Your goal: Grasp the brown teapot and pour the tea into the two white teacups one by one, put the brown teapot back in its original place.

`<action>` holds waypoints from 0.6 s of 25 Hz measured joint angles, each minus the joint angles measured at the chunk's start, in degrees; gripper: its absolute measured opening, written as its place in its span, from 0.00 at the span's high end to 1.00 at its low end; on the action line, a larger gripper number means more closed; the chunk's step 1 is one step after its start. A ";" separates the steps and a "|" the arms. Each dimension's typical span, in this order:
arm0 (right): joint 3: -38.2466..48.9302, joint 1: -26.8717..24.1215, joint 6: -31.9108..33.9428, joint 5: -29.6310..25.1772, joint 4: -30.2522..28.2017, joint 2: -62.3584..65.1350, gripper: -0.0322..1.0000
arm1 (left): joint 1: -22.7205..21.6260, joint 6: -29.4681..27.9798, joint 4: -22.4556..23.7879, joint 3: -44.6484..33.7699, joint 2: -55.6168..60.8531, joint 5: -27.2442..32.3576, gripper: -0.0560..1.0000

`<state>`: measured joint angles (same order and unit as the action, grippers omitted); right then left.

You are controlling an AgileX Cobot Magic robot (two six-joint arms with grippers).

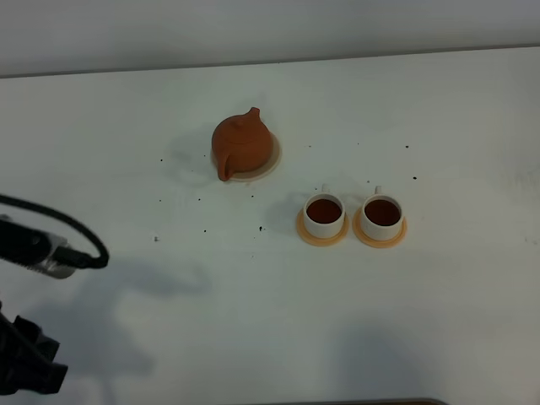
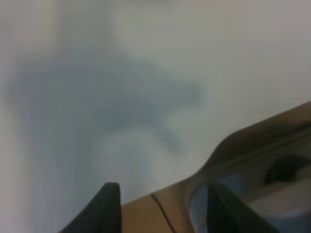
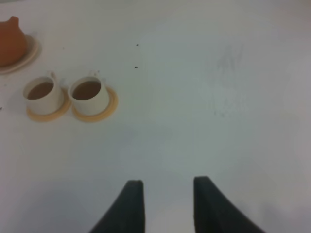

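Although both filled white teacups (image 1: pixel 325 214) stood at 4 o'clock from the brown teapot (image 1: pixel 241 143) on its saucer (image 1: pixel 272 159), either released, empty hand (image 3: pixel 164 204) retreating carelessly risked spilling them.

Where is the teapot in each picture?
Exterior high: the teapot sits on its saucer, up and left of the two cups.
Left wrist: not in it, only blurry table.
Right wrist: at the picture's upper left corner, cut off by the edge.
Shared landmark: the cup nearest the teapot.
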<state>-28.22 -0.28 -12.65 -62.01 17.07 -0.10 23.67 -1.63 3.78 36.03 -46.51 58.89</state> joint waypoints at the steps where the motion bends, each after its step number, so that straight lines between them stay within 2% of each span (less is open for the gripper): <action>1: 0.00 0.00 0.00 0.00 0.00 0.00 0.73 | 0.00 -0.05 0.47 -0.92 2.36 -0.05 0.56; 9: 0.00 0.00 0.00 0.00 0.00 0.00 0.73 | 0.00 -0.05 1.09 -3.32 16.41 -0.79 0.56; 15: 0.00 0.00 0.00 0.00 0.00 0.00 0.73 | 0.00 -0.05 1.11 -3.76 21.31 -0.34 0.56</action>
<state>-28.22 -0.28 -12.65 -62.01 17.07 -0.10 23.67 -1.67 4.89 32.27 -25.20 58.55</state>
